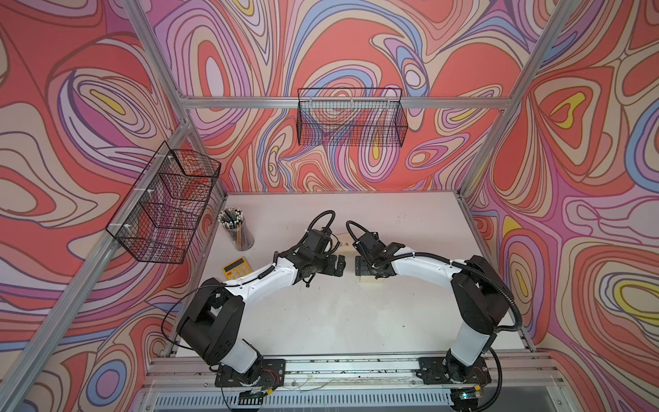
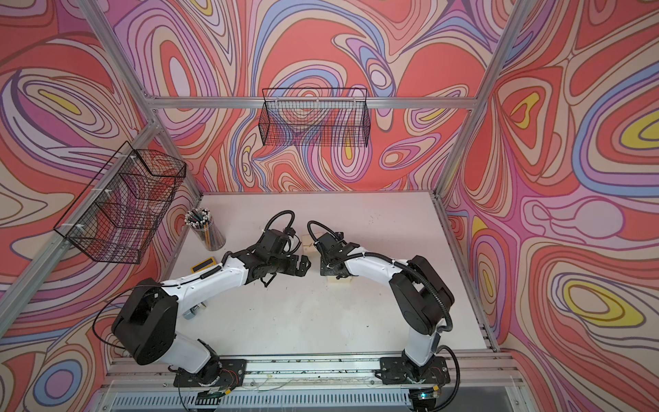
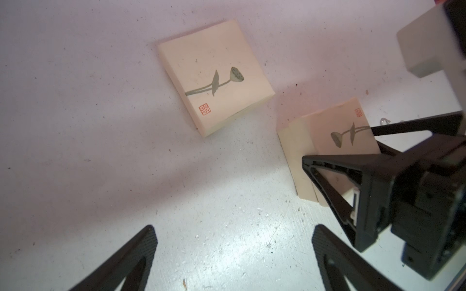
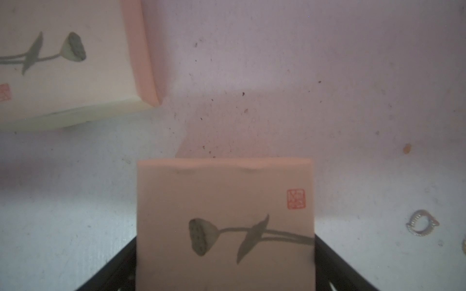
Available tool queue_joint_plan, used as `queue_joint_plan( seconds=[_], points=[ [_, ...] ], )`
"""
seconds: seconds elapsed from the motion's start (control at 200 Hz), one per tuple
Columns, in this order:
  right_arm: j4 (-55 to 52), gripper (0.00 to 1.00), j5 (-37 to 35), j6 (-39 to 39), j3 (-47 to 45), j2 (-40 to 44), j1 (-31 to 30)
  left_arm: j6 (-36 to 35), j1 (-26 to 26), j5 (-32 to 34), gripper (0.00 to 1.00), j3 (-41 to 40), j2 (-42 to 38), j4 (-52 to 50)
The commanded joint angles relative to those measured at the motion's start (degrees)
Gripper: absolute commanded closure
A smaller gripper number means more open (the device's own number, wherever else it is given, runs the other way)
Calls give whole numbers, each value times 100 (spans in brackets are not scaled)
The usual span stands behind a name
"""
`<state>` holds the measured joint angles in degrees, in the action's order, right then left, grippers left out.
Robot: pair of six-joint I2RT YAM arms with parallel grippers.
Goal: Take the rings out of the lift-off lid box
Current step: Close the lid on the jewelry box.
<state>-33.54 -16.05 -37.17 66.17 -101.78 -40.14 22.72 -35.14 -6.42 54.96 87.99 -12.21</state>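
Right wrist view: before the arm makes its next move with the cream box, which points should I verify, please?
1. The box sits between the jaws of the right gripper: ok.
2. The jaws really press on its sides: cannot tell.
3. The left gripper is open and holds nothing, above the bare table: ok.
4. The second box lies apart, clear of both grippers: ok.
5. One ring lies on the table beside the box, clear of the fingers: ok.
6. Rings remain inside the box: cannot tell, its top hides the inside.
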Motion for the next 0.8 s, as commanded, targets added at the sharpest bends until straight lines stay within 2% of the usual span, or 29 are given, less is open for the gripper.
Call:
queue_joint_plan(
  seconds=[0.0, 0.791],
  points=[
    [-124, 7, -89, -140, -106, 208, -54, 47, 41, 4, 0, -29, 41, -26],
    [83, 5, -247, -203, -343, 316, -124, 46, 42, 0, 0, -30, 53, -46]
  ],
)
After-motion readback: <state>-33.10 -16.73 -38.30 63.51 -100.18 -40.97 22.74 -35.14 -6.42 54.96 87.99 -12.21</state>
